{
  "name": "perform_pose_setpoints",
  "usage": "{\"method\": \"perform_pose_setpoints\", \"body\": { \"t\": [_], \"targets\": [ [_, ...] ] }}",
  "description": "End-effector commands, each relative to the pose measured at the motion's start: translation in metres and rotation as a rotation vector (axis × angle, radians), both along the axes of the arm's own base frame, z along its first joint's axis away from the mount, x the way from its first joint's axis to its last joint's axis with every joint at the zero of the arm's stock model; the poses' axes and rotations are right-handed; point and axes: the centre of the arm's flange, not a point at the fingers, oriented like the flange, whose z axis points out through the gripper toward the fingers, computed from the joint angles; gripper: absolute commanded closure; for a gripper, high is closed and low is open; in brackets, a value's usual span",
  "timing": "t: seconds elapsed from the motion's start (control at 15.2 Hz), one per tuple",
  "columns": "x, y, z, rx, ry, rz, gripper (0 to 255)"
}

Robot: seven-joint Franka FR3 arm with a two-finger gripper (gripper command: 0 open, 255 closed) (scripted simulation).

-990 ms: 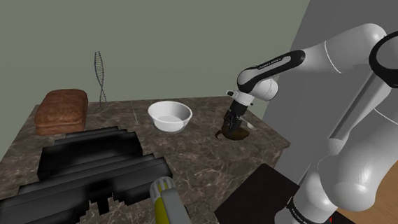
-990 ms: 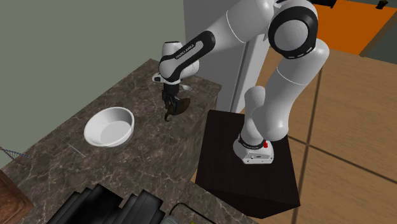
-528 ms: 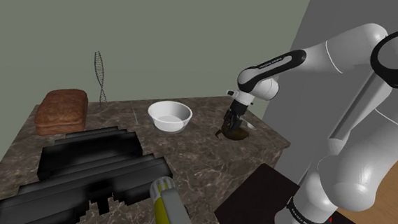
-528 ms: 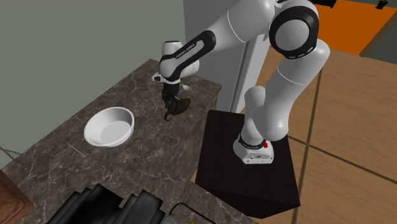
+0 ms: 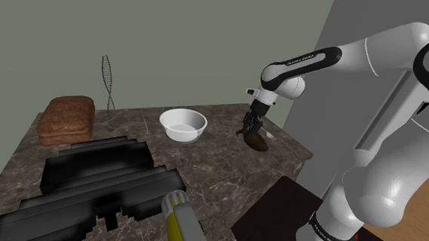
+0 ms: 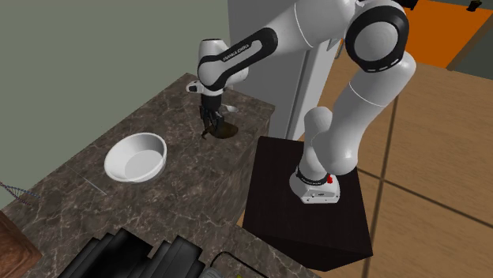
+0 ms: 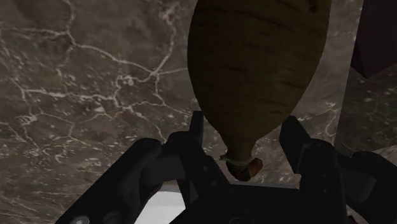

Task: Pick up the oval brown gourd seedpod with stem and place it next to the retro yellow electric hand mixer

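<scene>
1. At the shoulder view's far left, a brown loaf (image 5: 67, 119) lies on the dark marbled counter (image 5: 217, 176). A wire whisk (image 5: 108, 82) stands upright just behind it. Neither bears any writing.
2. Next comes a black stepped object on the counter. At the bottom edge is the yellow hand mixer (image 5: 182, 226), its pale end toward the black object. No brand or label shows on it.
3. A white bowl (image 5: 182, 125) sits mid-counter, well apart from the hand mixer.
4. Right of the bowl, near the counter's far end, is the brown gourd seedpod (image 5: 257, 140) (image 6: 227, 129). It is well apart from the hand mixer.
5. The gripper (image 5: 249, 131) (image 6: 209, 126) (image 7: 243, 122) is narrowed onto the gourd seedpod (image 7: 254, 70). In the wrist view its two black fingers (image 7: 197, 137) clasp the tapered stem end. The fat body reaches out beyond the fingertips over the marble. I cannot tell whether it touches the counter.
6. The arm's dark forearm band (image 6: 241, 52) carries white lettering, too small to read.
7. At the right, the arm rises from its dark stand (image 5: 276, 210).
</scene>
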Motion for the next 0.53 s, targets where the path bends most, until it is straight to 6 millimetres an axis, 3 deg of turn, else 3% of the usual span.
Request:
{"method": "perform_pose_setpoints", "body": {
  "t": [0.0, 0.46],
  "targets": [
    [-0.001, 0.001, 0.011, 0.0, 0.0, 0.0, 255],
    [-0.001, 0.001, 0.048, 0.0, 0.0, 0.0, 255]
  ]
}}
